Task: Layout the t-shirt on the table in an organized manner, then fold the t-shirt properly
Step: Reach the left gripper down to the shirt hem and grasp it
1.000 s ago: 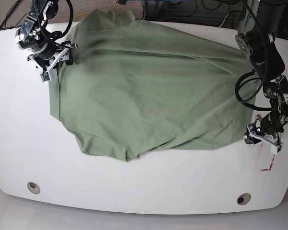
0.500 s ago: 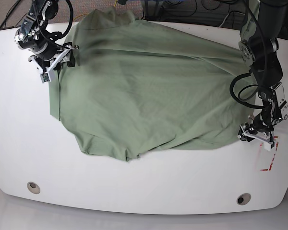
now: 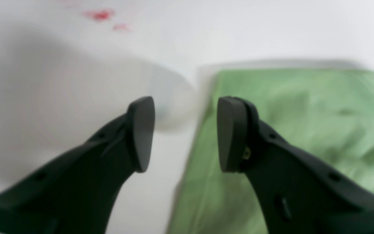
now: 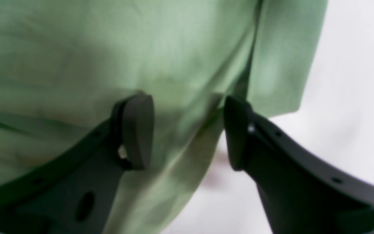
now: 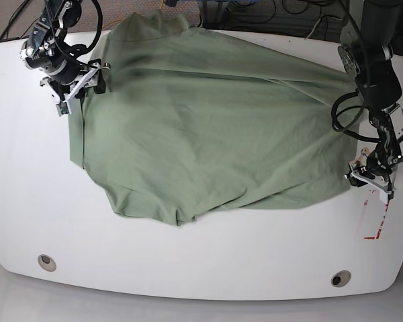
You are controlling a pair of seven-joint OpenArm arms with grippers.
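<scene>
The t-shirt [image 5: 201,127] lies spread but rumpled across the far half of the table [image 5: 188,268]. Both end effectors are parted and holding nothing: the right end effector [image 4: 187,130] straddles a sleeve fold, while the left end effector [image 3: 185,133] sits at the hem edge, one finger over bare table. Closing there may miss the cloth or pinch only one layer. Compared with half a second ago, the left arm has shifted slightly outward.

The sage-green t-shirt [image 5: 201,127] lies spread, wrinkled, across the glossy white table [image 5: 201,261]; collar rearward.
</scene>
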